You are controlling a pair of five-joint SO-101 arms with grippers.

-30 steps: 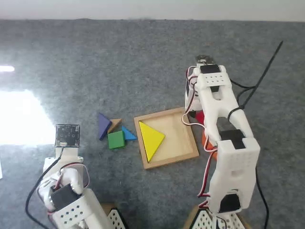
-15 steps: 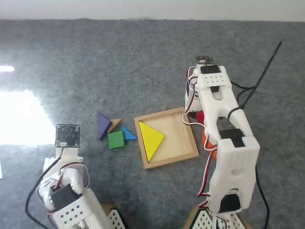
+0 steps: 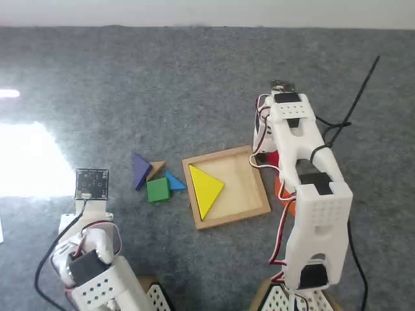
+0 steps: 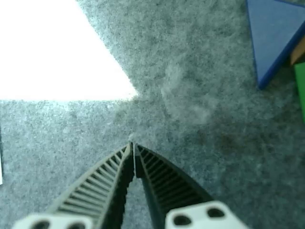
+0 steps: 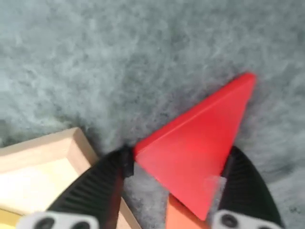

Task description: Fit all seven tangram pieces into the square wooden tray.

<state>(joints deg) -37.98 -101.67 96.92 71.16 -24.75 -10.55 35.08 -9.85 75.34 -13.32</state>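
The square wooden tray (image 3: 259, 194) holds a yellow triangle (image 3: 205, 188). Left of it lie a dark blue triangle (image 3: 141, 170), a brown piece (image 3: 156, 170), a green square (image 3: 157, 190) and a light blue triangle (image 3: 175, 182). At the tray's far right corner my right gripper (image 5: 178, 164) is open around a red triangle (image 5: 195, 148), one finger on each side. An orange piece (image 5: 178, 214) shows just under the red one, beside the tray rim (image 5: 47, 148). My left gripper (image 4: 132, 145) is shut over bare carpet, with the dark blue triangle (image 4: 274, 33) ahead and to one side.
Grey carpet covers the table, with a bright glare patch (image 3: 29, 159) at the left. The right arm's body (image 3: 311, 194) stretches over the orange piece (image 3: 284, 192) along the tray's right side. A black cable (image 3: 356, 103) trails to the right.
The right arm has lowered slightly at the tray's corner. The left arm and the loose pieces have not moved.
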